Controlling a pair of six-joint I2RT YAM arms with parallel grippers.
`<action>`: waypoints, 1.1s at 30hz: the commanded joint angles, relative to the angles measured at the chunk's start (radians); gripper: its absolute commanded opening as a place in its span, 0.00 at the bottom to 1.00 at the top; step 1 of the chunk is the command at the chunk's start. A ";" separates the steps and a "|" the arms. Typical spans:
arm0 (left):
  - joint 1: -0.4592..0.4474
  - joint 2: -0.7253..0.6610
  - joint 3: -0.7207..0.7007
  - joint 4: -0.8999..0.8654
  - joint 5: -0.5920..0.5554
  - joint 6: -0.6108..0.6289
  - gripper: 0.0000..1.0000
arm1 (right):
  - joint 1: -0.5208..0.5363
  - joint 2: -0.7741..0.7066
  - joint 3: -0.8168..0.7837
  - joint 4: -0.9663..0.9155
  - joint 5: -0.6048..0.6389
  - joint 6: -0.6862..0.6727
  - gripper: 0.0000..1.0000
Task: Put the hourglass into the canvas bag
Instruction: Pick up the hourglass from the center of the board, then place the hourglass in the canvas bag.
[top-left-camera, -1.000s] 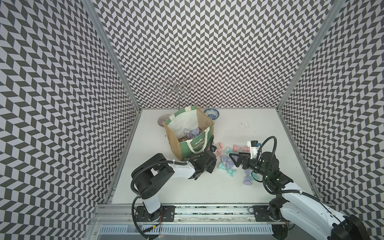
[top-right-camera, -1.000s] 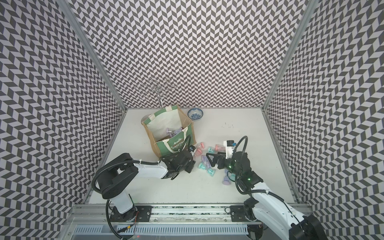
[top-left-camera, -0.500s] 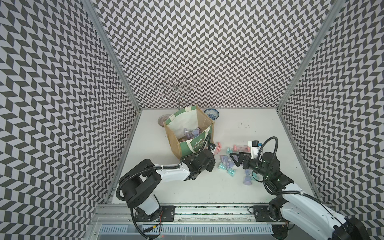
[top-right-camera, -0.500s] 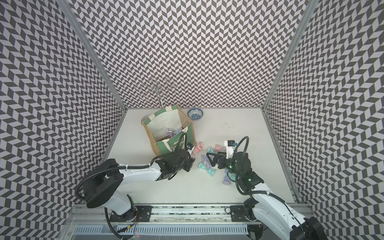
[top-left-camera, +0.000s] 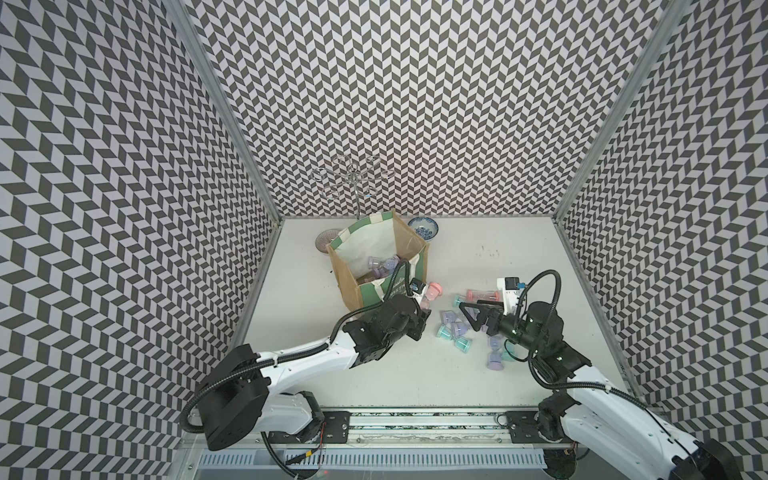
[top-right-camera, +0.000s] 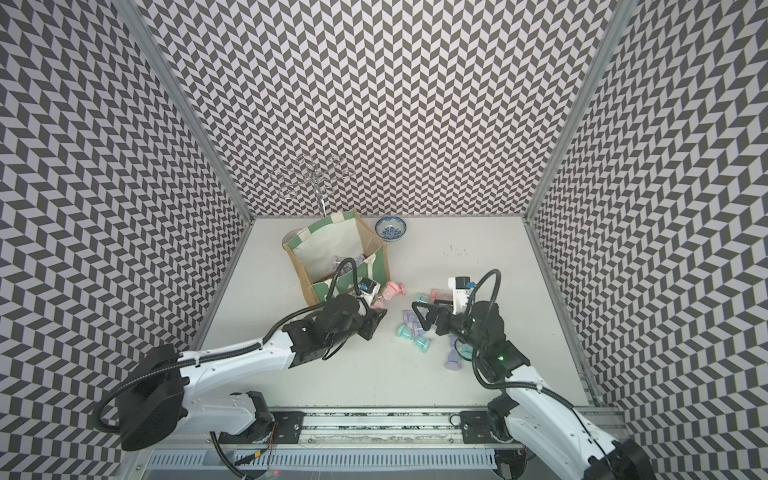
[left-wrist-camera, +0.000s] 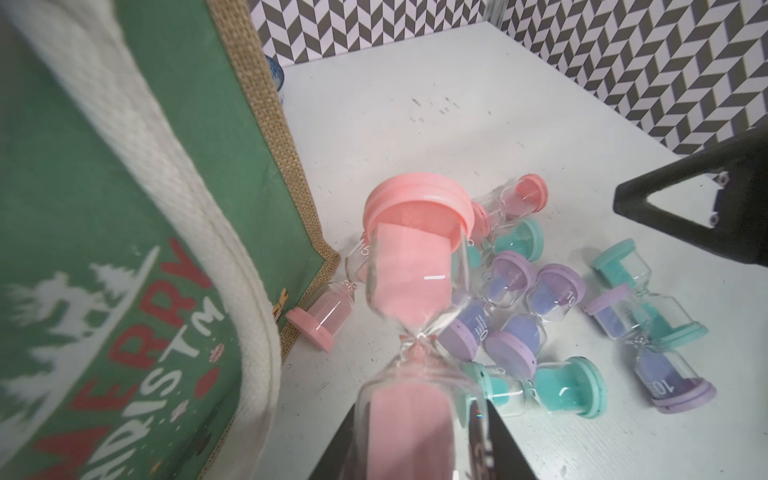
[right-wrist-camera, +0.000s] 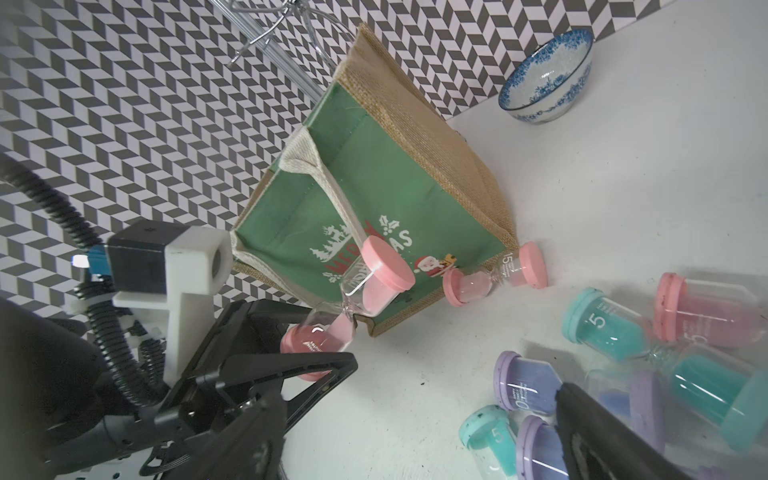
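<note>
At 11 o'clock on the white bench, the boxy tan burlap canvas bag with green printed panels and cream rope handles is seen standing open. A few lilac-capped sand-timers are already lying inside, on its white lining. Behind it, at 12 o'clock, a clear wire stand is set against the wall. A small pinkish bowl is placed at the bag's 10 o'clock corner and a blue-and-white patterned bowl at its 1 o'clock corner.

Now to the action: the left claw is clenched on the lower bulb of the pink-capped glass hourglass, just off the bag's 5 o'clock corner. The hourglass is held tilted, its upper cap leaned to the back right, past the edge of the green front panel, and it is outside the bag, not in it. Whether the cap touches the panel cannot be told. A second pink sand-timer is seen lying on its side at the foot of that panel.

Toward 3 o'clock, a loose heap of teal, lilac and pink sand-timers is scattered on the bench. Above the heap the right claw is held with its fingers spread, and nothing is gripped in it.
</note>
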 joint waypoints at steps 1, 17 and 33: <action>-0.006 -0.068 0.058 -0.060 0.011 -0.015 0.35 | -0.007 -0.003 0.038 0.045 -0.060 -0.006 0.99; 0.006 -0.133 0.319 -0.304 -0.111 -0.050 0.35 | 0.008 0.077 0.088 0.203 -0.154 -0.034 0.99; 0.248 0.046 0.581 -0.480 -0.110 -0.040 0.34 | 0.059 0.213 0.186 0.383 -0.158 -0.118 0.99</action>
